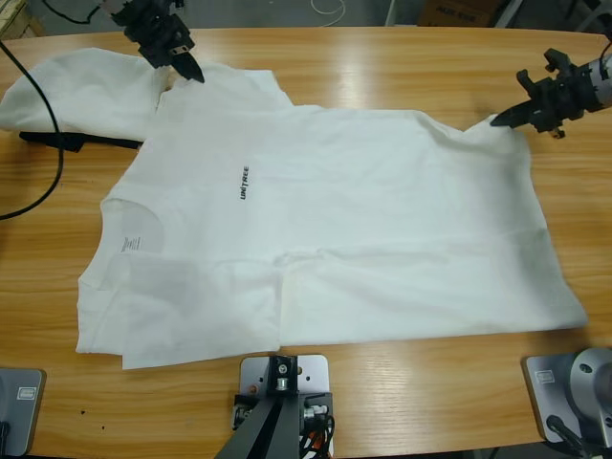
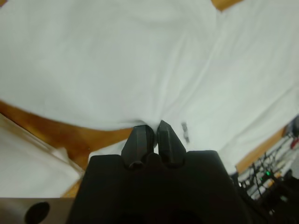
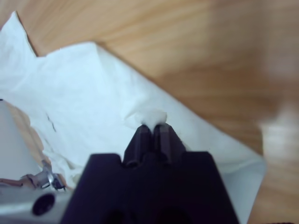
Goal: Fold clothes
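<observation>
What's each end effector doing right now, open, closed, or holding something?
Left end effector: closed, pinching the T-shirt.
Right end effector: closed, pinching the same T-shirt's hem corner.

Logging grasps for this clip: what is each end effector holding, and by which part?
Both pinch the same T-shirt. The left end effector grips its far edge near the sleeve; the right end effector grips the far hem corner.
</observation>
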